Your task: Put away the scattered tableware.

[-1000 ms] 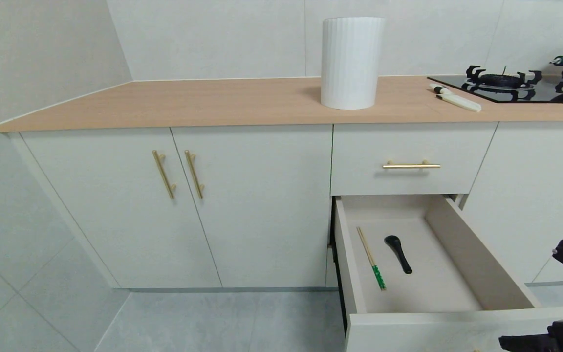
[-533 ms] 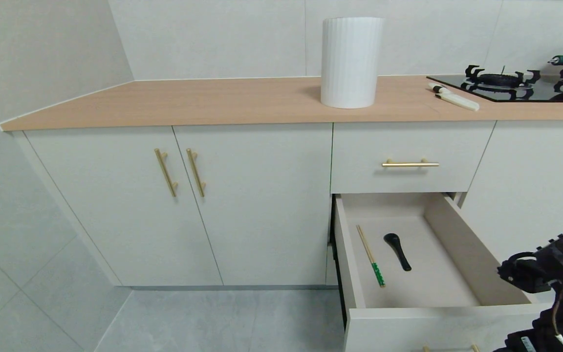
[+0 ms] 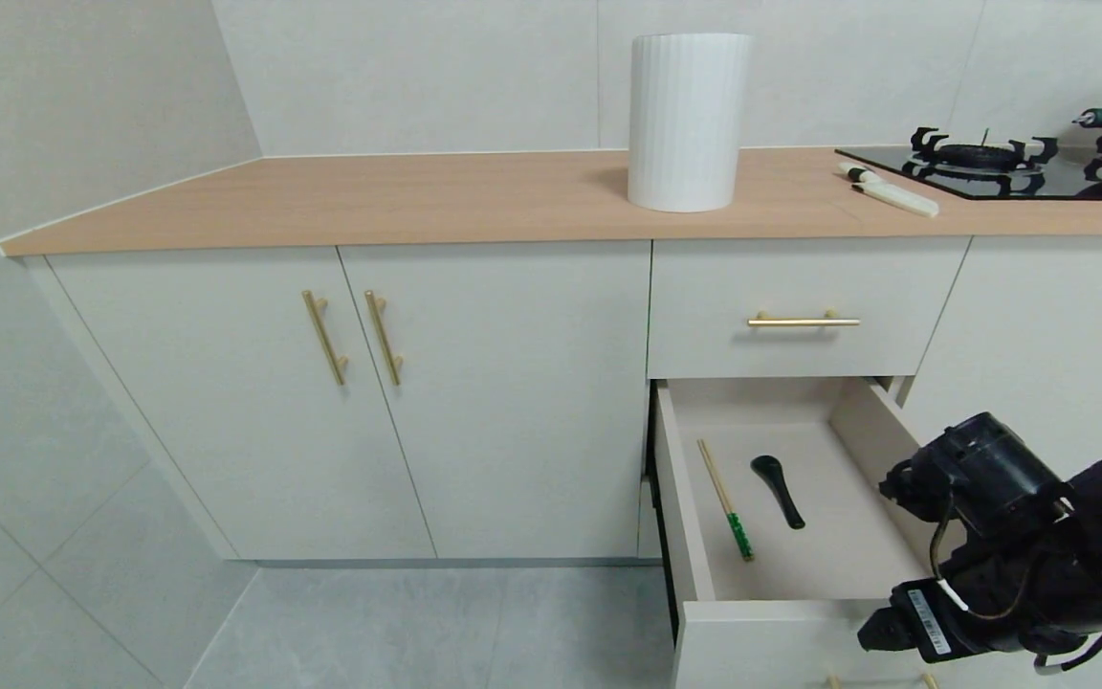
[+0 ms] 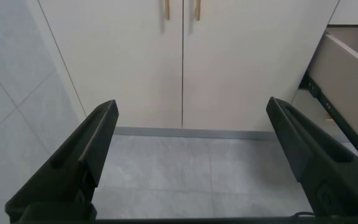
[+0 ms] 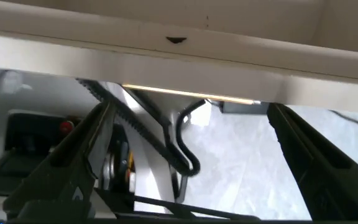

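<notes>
Black spoon [image 3: 779, 491] is lying on the bottom of the open drawer [image 3: 682, 507], with green-tipped chopsticks [image 3: 726, 500] lying just beside it, not touching; both are sitting beyond the right claw [image 5: 190, 112] and toward its left. That claw is gaping wide with nothing between its fingers [image 5: 86, 149], facing the drawer's front panel [image 3: 761, 646], whose gold handle [image 5: 188, 93] is running across just ahead of the fingertips; whether it is touching, I cannot tell. Left claw [image 4: 191, 106] is likewise gaping wide and holding nothing, pointing at two closed cabinet doors [image 4: 123, 62] over the grey floor [image 4: 185, 180]. Up on the worktop [image 3: 417, 201], well above the right claw, one white ribbed cylinder [image 3: 688, 120] is standing and two pale utensils [image 3: 895, 199] are lying beside the stove [image 3: 981, 158].
</notes>
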